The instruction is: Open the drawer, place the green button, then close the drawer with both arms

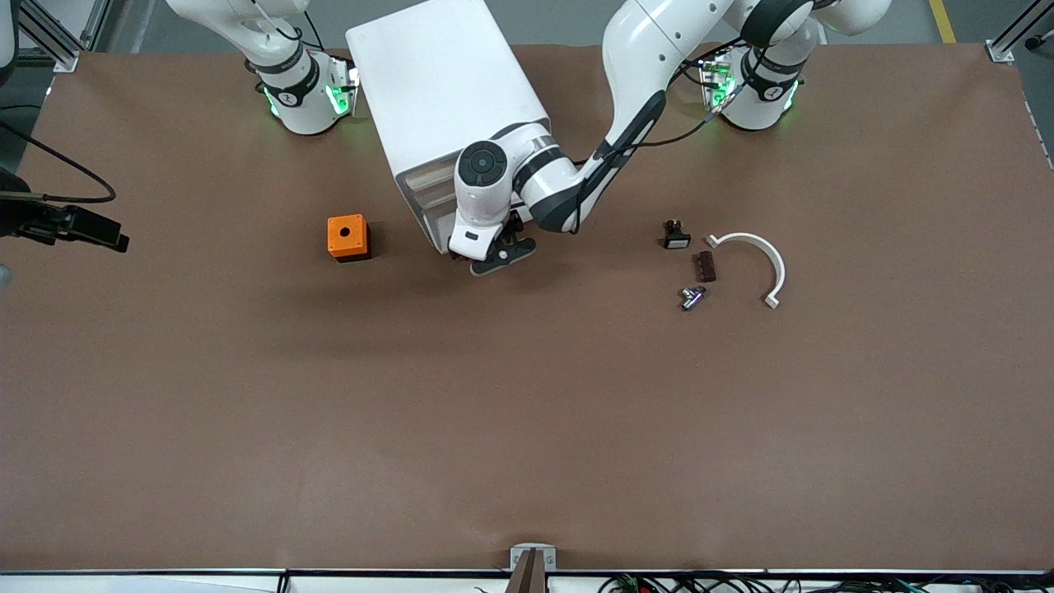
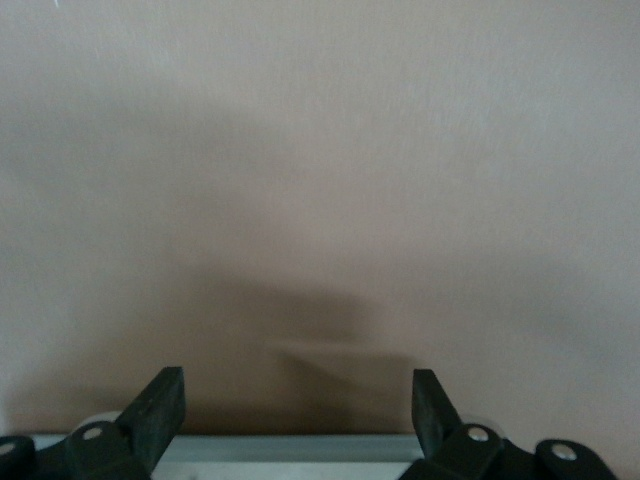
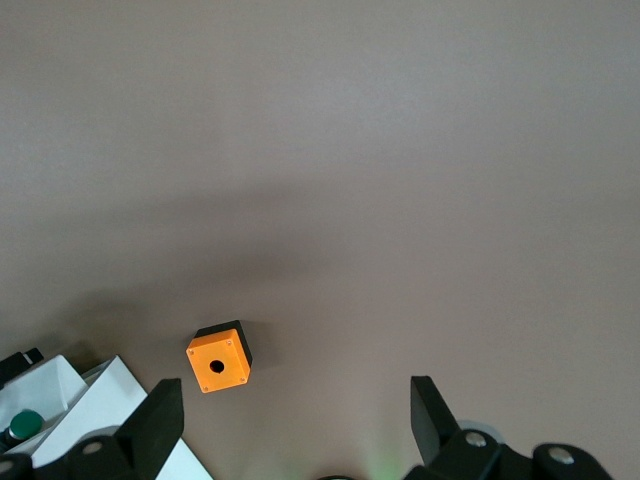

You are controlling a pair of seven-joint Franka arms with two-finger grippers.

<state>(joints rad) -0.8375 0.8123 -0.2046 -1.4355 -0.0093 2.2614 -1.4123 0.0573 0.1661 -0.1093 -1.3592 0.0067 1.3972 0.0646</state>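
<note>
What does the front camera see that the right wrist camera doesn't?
Only the front view shows most of the left gripper low at the white cabinet's drawer fronts, plus a black switch, a brown block, a small metal part and a white curved piece toward the left arm's end. Only the right wrist view shows a green cap, likely the button, on white parts. Both show the orange box and the brown table.

Brown table [image 1: 527, 412] — cabinet [image 1: 445, 91], orange cube [image 1: 348, 237]
</note>
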